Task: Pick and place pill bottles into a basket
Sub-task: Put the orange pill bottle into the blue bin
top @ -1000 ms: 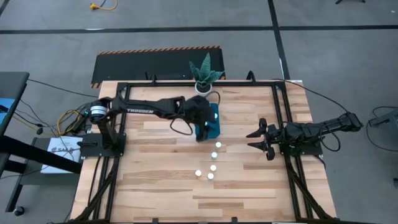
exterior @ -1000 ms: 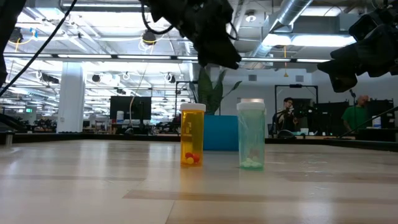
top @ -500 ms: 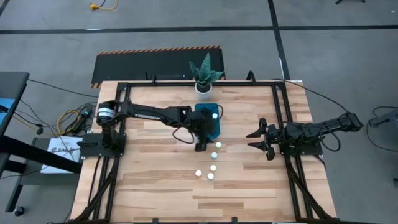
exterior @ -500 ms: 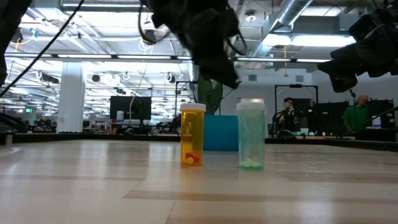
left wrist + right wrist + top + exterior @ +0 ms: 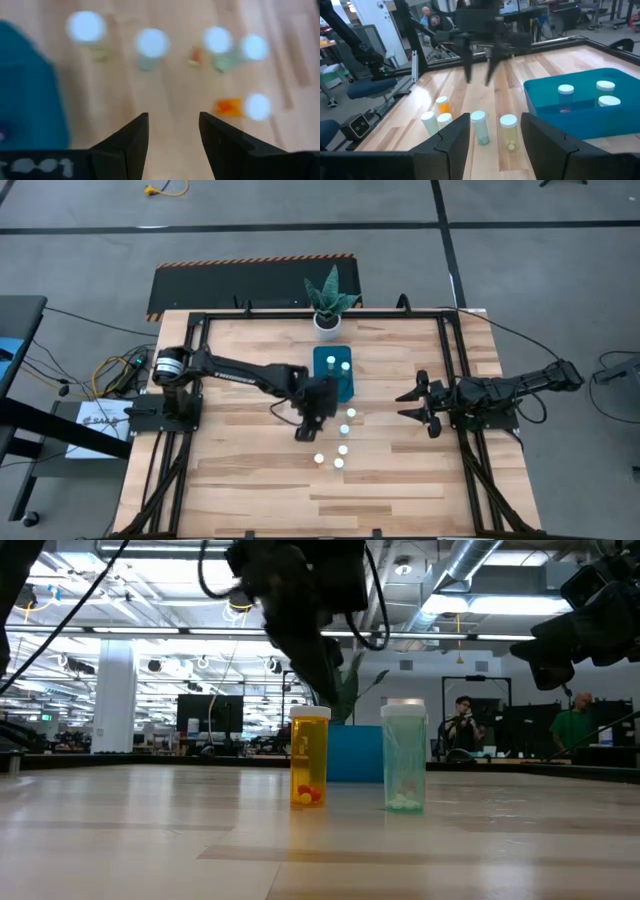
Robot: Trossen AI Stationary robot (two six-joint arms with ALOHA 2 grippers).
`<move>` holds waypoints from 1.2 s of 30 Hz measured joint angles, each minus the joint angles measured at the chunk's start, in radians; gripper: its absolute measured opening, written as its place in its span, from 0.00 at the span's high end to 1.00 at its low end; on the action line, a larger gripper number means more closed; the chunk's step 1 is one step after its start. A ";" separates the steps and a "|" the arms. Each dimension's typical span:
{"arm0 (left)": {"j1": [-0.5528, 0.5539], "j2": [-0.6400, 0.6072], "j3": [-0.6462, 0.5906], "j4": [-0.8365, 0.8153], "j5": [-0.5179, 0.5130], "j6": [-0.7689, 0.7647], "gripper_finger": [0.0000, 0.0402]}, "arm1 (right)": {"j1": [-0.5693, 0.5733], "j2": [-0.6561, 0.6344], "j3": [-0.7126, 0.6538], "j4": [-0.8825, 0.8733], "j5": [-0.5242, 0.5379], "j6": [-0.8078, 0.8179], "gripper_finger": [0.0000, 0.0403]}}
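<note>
Wooden planks form the table (image 5: 240,480), with a potted plant (image 5: 327,300) at the middle of its far edge and the teal basket (image 5: 322,362) just in front of the pot. A second ago the left gripper (image 5: 306,427) hung over the basket and hid most of it; it has since swung back toward the near edge and now hovers above bare wood just left of the loose pill bottles (image 5: 341,448), jaws apart with nothing between them, as the left wrist view shows. That retreat uncovers the basket, where three white-capped bottles (image 5: 598,94) now stand upright inside, seen clearly from the right wrist; I judge a delivery has just been completed and the arm is heading for the next pick. Five bottles remain on the wood in a loose cluster between the basket and the near edge: the one nearest the basket (image 5: 351,413) sits just off its near right corner, and the others trail toward the near edge. In the low view an amber bottle (image 5: 309,755) holding a few red pills and a pale green bottle (image 5: 404,756) stand upright side by side, apart. The right gripper (image 5: 420,404) waits near the right edge, fingers parted and empty.
</note>
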 joint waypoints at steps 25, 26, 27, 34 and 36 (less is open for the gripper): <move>-0.232 -0.030 -0.024 -0.019 -0.092 -0.008 0.59 | 0.000 0.003 0.000 0.000 0.000 0.000 0.58; -0.237 -0.028 -0.036 -0.010 -0.093 -0.013 0.59 | 0.000 0.003 0.000 0.000 0.000 0.000 0.58; -0.241 -0.025 -0.047 -0.002 -0.096 -0.022 0.59 | 0.000 0.003 0.000 0.000 0.000 0.000 0.58; -0.243 -0.022 -0.123 0.100 -0.143 -0.093 0.59 | 0.000 0.003 0.000 0.000 0.000 0.000 0.58; -0.245 -0.022 -0.154 0.156 -0.150 -0.103 0.59 | 0.000 0.003 0.000 0.000 0.000 0.000 0.58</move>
